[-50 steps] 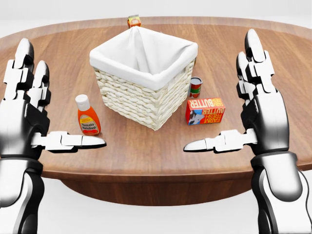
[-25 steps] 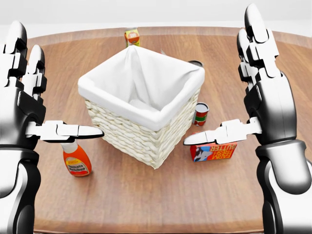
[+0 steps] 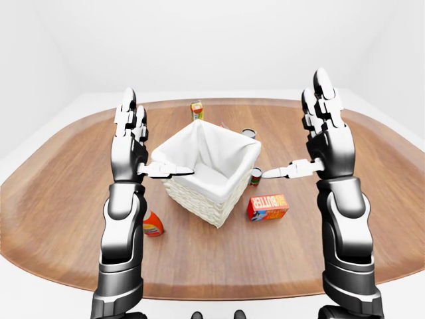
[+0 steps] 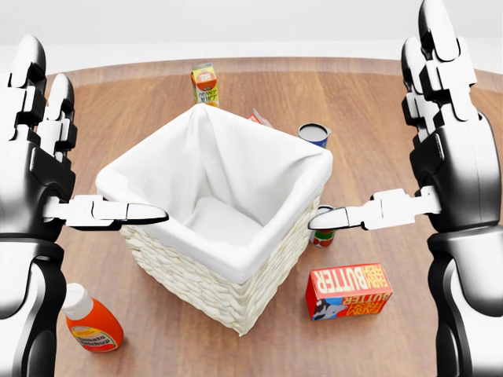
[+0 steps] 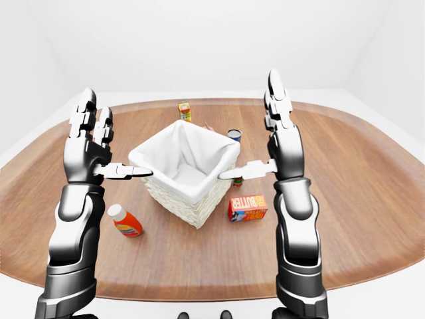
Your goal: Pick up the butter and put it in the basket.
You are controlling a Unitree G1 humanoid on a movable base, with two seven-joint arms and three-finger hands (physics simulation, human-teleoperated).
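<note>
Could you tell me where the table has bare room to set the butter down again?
Bare wood lies below the butter, and between the ketchup and basket. Above the basket it is crowded: juice carton, can.

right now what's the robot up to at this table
It is set to put the butter in the basket, but nothing is held yet. The left hand and right hand are both raised and open, fingers spread, on either side of the white-lined wicker basket. In the head view the butter box lies on the wooden table just right of the basket, below the right hand. A ketchup bottle lies at the lower left.
</note>
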